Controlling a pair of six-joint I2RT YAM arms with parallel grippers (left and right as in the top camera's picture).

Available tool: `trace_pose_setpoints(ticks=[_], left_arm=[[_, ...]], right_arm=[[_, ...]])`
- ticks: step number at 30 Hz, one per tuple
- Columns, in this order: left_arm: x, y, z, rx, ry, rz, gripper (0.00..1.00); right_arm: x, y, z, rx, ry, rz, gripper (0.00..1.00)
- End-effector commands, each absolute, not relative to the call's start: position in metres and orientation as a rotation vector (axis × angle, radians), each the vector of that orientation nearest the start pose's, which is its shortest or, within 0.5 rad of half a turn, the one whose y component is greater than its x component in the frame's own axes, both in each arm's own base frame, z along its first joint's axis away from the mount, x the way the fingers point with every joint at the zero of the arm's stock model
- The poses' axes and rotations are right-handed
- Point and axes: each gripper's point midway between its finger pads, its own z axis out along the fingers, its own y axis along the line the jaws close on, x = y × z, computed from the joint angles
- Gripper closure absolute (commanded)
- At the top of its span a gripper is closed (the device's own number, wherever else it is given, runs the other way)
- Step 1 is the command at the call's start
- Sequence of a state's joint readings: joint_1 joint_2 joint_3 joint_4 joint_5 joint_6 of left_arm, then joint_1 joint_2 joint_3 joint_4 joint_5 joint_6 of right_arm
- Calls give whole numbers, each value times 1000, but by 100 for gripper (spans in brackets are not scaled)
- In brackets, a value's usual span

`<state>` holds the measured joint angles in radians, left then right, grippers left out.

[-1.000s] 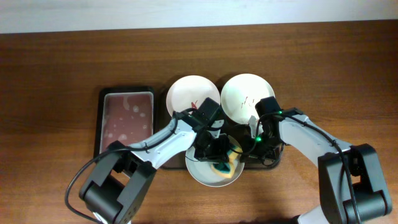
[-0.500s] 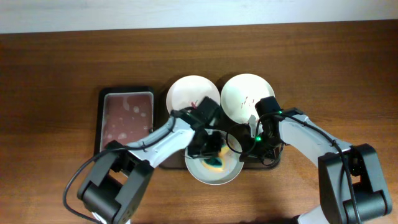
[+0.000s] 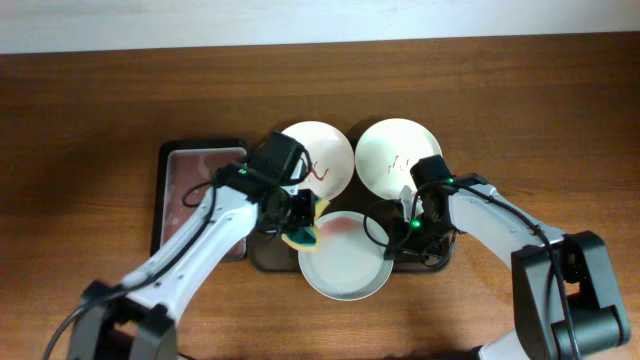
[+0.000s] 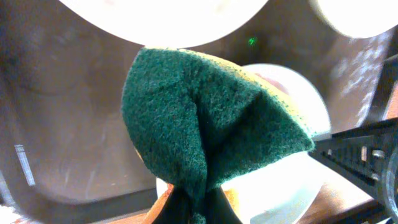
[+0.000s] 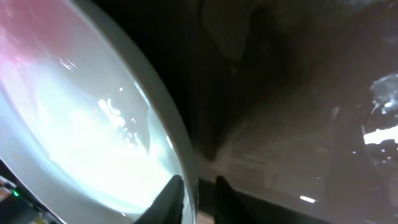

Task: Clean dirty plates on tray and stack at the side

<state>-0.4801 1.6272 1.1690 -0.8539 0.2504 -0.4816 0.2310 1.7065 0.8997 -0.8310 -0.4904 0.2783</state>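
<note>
Sponge [image 3: 303, 238]: green-and-yellow pad, folded, hung over the left rim of the front plate [image 3: 345, 265], just beside the red-squiggled back-left plate [image 3: 318, 158].
Tray [image 3: 268, 263]: dark brown, carried all three plates; back-right plate [image 3: 392, 155] bore faint red marks too.
Risk, left: the sponge was pinched at its folded end only; a hard scrub would likely drag it loose, or spread the squiggle rather than lift it.
Risk, centre: the front plate overhung the tray's near rim; downward pressure there could tip it or slide it onto the table.
Risk, right: were the hold on the rim slack, the plate would probably spin or skate under wiping. A pink tinge showed near its far edge, so stacking it at that point looked premature.
Left gripper [image 3: 298, 222]: jaws fully closed on the sponge.
Right gripper [image 5: 198, 190]: jaws only narrowly parted, astride the front plate's right rim; whether they actually pinched it could not be told.
</note>
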Motion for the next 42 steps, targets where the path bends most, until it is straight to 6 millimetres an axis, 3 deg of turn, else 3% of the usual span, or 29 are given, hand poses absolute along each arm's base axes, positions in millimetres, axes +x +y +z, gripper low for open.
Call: trace_pose_setpoints(ticks=[1,3,5,12,16,18,21,24,29,33,39,42], left_arm=[[300,-168,105,5,2921,-411,100],[305,-147,103,-78,2930,-367,100],[312,-117,101,-192,2928,-297,100],[328,-29,96,-330,2877,50,100],[330,-19,87,-210,2913,72,100],[333,-26,77,-88,2942,-13,100],[335,-15,59,-124,2987,-15,100],[336,-3,46,-178,3012,-8,100],[343,-1,42,-186,2995,-5,100],[343,-1,42,-186,2995,-5,100],[343,-1,42,-186,2995,-5,100],[343,-1,42,-186,2995,-5,100]], right_arm=[[231,137,13,73,3226,739,79],[231,138,13,72,3224,740,84],[230,137,13,75,3233,739,95],[245,137,22,11,3184,708,96],[261,114,54,-6,3129,466,96],[275,104,78,-16,3043,361,96],[297,76,114,1,2892,120,96],[309,56,130,-4,2800,-115,96],[320,72,145,-129,2650,-340,96],[329,93,174,-246,2421,-577,96],[321,134,226,-316,2064,-789,96],[315,142,242,-307,1968,-839,96]])
